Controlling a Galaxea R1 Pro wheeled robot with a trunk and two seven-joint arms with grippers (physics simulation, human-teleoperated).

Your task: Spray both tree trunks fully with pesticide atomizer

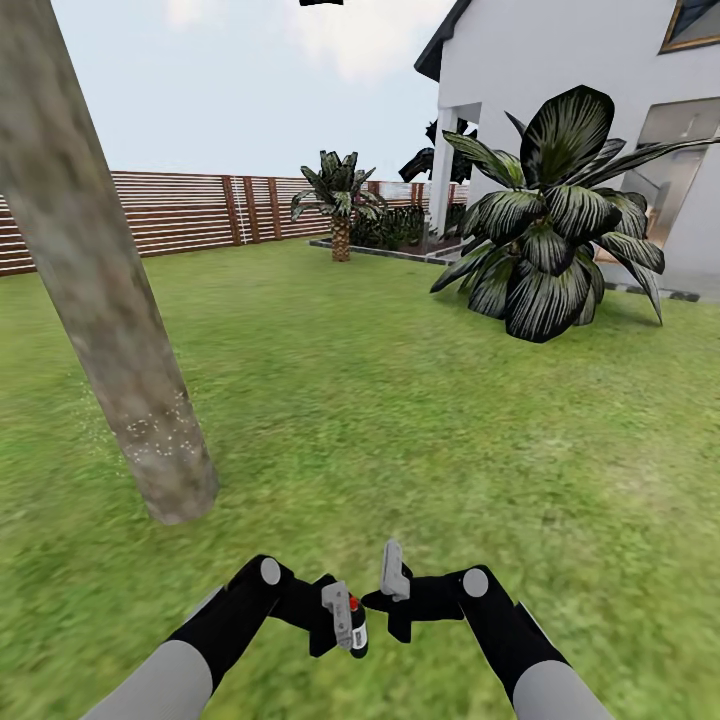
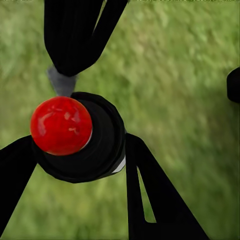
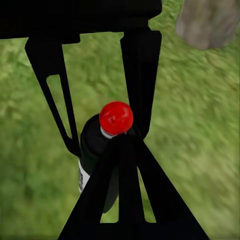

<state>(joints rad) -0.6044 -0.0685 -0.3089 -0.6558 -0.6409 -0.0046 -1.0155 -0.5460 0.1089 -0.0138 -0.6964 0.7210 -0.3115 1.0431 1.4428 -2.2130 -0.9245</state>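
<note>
Left end effector (image 1: 345, 622) is clamped on the red-capped pesticide atomizer (image 1: 357, 630); right end effector (image 1: 395, 590) sits right beside it, so aiming the nozzle squarely at the tree trunk (image 1: 110, 310) looks wise.

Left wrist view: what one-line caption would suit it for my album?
Left tool grips a stubby black pesticide atomizer with a glossy red round cap, above blurred green lawn.

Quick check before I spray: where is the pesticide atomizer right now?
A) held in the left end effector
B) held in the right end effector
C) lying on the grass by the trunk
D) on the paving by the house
A: the left end effector clamps the pesticide atomizer, whose red cap shows between its fingers in the left wrist view.
</note>
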